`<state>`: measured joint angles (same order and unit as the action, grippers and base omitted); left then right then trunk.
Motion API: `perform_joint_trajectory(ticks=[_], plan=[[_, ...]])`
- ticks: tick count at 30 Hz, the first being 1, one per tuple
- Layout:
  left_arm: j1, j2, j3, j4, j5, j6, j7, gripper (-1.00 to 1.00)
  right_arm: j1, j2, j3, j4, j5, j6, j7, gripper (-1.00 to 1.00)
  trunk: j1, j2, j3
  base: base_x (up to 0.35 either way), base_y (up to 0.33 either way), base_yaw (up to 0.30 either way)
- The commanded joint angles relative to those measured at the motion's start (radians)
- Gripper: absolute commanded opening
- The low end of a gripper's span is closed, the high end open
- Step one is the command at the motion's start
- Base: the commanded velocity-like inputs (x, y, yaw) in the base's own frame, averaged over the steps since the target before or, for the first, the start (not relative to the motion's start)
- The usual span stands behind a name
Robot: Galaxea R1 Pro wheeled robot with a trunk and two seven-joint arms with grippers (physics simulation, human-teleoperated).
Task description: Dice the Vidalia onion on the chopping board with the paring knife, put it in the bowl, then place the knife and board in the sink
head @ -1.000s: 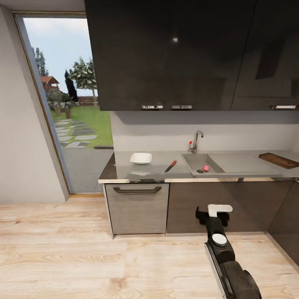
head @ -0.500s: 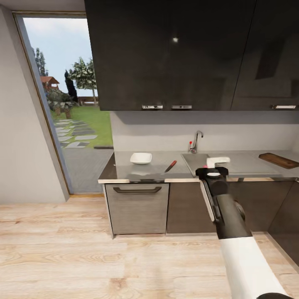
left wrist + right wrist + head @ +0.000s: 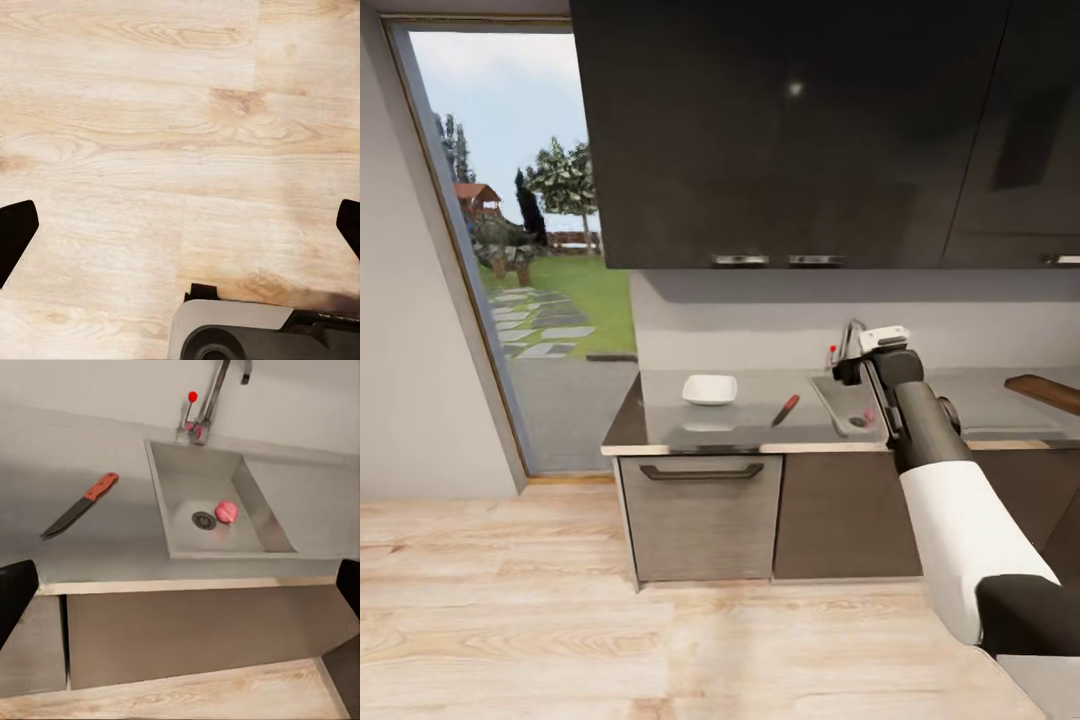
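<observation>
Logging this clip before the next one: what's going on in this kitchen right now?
The robot faces the countertop with its right arm raised toward the sink; nothing is held. The right tool is open. The Vidalia onion lies in the basin beside the drain. The paring knife rests on the counter beside the sink, the white bowl beyond it, and the chopping board far right. The left tool hangs open over the floor.

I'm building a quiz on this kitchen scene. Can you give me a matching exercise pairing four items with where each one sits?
Things:
1. pinkish-red round Vidalia onion
2. red-handled paring knife
3. shallow white bowl
4. dark brown wooden chopping board

Places:
A. countertop, far right
B. in the steel sink, beside the drain
C. countertop, nearest the window
D. grey countertop, between bowl and sink

Pairs: 1-B, 2-D, 3-C, 4-A
</observation>
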<state>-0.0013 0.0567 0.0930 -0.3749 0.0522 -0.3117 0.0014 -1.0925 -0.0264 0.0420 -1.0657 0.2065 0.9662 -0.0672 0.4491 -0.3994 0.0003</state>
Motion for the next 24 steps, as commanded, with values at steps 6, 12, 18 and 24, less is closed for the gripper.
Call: perform_joint_trajectory(ticks=[6,12,18,24], plan=[[0.0,0.0,-0.001,0.001,0.005,-0.003,0.0,1.0,-0.009,-0.085,0.003,0.002,-0.005,0.015,0.147,1.0,0.001,-0.001,0.0,0.267,0.193,0.0],[0.0,0.0,-0.001,0.002,0.005,-0.003,0.0,1.0,-0.01,-0.114,0.004,0.003,-0.007,0.017,0.21,1.0,0.001,-0.001,0.0,0.263,0.197,0.0],[0.0,0.0,-0.001,0.001,0.005,-0.003,0.0,1.0,-0.01,-0.115,0.004,0.003,-0.011,0.017,0.228,1.0,0.001,-0.001,0.0,0.247,0.206,0.0],[0.0,0.0,-0.001,0.001,0.004,-0.003,0.0,1.0,-0.01,-0.113,0.008,0.006,-0.014,0.017,0.275,1.0,0.001,-0.001,0.0,0.226,0.221,0.0]])
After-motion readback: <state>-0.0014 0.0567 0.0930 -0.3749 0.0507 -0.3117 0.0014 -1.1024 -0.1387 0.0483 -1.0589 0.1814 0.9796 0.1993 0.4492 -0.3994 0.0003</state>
